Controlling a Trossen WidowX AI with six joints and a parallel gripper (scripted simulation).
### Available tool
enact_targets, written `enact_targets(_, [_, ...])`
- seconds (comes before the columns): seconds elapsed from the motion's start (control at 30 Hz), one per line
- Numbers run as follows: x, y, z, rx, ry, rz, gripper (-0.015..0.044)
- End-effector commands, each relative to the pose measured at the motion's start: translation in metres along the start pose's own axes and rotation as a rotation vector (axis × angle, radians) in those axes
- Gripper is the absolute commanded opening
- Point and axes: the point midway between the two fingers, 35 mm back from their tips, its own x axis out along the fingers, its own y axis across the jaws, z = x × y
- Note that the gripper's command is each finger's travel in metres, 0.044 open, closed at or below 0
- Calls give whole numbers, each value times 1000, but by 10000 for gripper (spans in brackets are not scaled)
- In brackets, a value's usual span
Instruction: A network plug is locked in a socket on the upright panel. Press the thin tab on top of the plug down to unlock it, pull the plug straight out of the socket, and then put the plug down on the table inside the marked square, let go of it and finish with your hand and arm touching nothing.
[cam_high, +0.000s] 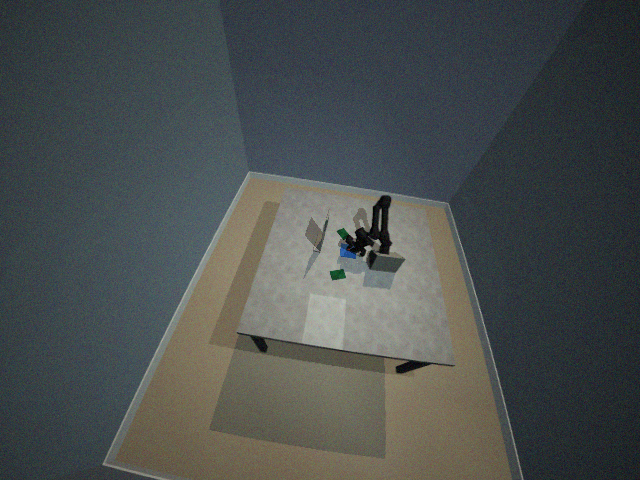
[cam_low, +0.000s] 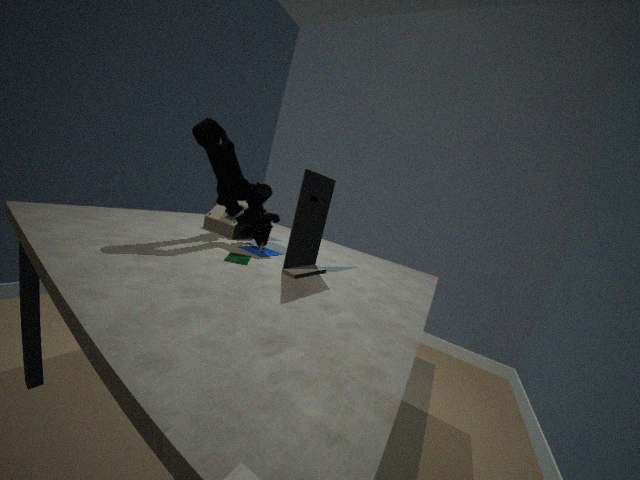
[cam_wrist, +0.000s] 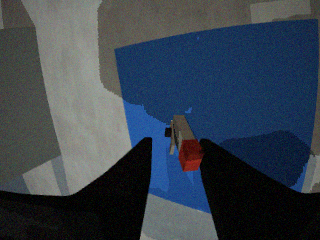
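The gripper points down over the desk with its fingers spread apart and gripping nothing. Between them lies the plug, a small tan piece with a red end, its red end close by the right finger, resting on the blue marked square. Two green patches lie near the square. The upright panel stands just beyond, apart from the arm.

Black claw, tan plug with red end, blue marked square, green patches, dark grey panel, mottled light-grey counter.
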Motion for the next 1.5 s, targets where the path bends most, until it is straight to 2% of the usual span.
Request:
enact_targets(0.0, [0, 0, 0, 0, -1, -1, 156])
enact_targets(1.47, [-21, 1, -2, -1, 6, -5, 156])
